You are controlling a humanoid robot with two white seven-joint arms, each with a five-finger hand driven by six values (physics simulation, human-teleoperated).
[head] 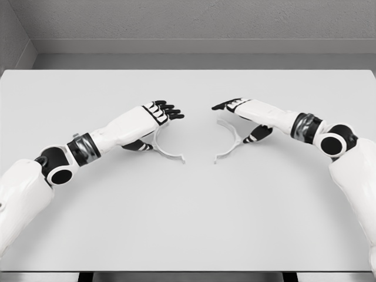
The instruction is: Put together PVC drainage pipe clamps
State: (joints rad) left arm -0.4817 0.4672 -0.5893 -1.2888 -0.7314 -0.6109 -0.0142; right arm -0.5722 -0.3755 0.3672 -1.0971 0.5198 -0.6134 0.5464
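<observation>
Two thin white half-ring clamp pieces lie on the grey table (pixel 188 223) with their open sides facing each other. The left clamp half (pixel 166 151) curves out from under my left hand (pixel 158 124), ending in a small flange toward the middle. The right clamp half (pixel 234 141) mirrors it beneath my right hand (pixel 236 122). On both hands the dark fingers are stretched out flat and point toward the centre, while each thumb hangs lower beside its arc. Neither hand closes on its piece. The upper end of the left arc is hidden by the hand above it.
A grey wall runs along the table's far edge, with a corner at the upper left. The table's front edge shows at the bottom of the picture. A gap of bare tabletop separates the two clamp halves.
</observation>
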